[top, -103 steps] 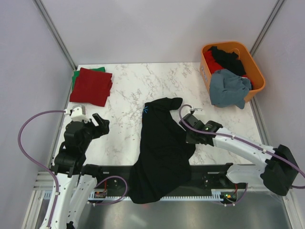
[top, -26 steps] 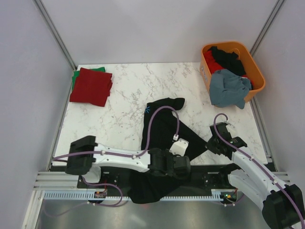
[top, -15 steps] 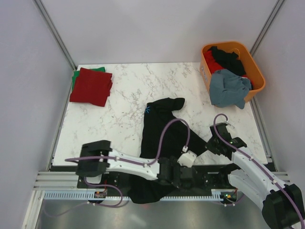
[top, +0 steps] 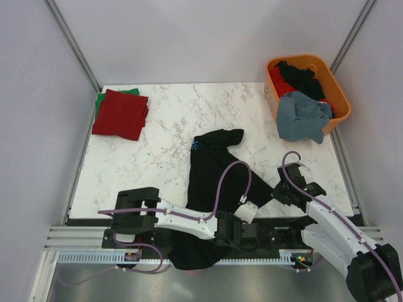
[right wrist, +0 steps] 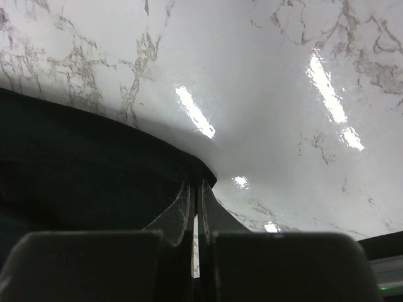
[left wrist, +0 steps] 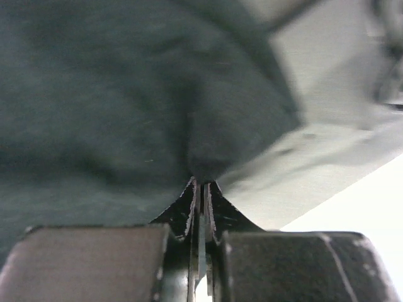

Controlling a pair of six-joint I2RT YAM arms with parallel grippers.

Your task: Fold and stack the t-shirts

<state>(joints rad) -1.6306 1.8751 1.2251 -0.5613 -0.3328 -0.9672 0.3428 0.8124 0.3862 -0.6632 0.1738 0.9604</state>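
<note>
— Grip check, nearest first: left gripper (left wrist: 200, 182) at 6 o'clock, down over the near edge of the table (top: 170, 113), pinched tight on the hanging part of the black t-shirt (top: 214, 170). No gap between the fingers in the wrist view, cloth bunched right at the tips.

— And the right gripper (right wrist: 196, 184)?

— At 4 o'clock, likewise clamped, apparently on a corner of the same cloth lying on the marble. Thin bite, by the look of it; likely to slip under a hard tug.

— So how best to spread the shirt?

— Raise both holds together, level, then draw apart toward 9 and 3 until just taut. Lift the hanging part clear rather than dragging across the table's edge. Mind the purple cable (top: 227, 176) looped over the cloth.

— Where to lay it?

— Middle of the table, collar end with the light-blue mark (top: 193, 145) toward 12. Smooth flat before any fold.

— And farther out?

— At 10 o'clock, dark red t-shirt (top: 121, 113) folded atop green t-shirt (top: 99, 104): probably the stack to join. At 1 o'clock, orange basket (top: 340, 94) with grey-blue t-shirt (top: 302, 119) draped over its rim. Stay well apart from both while spreading.
</note>
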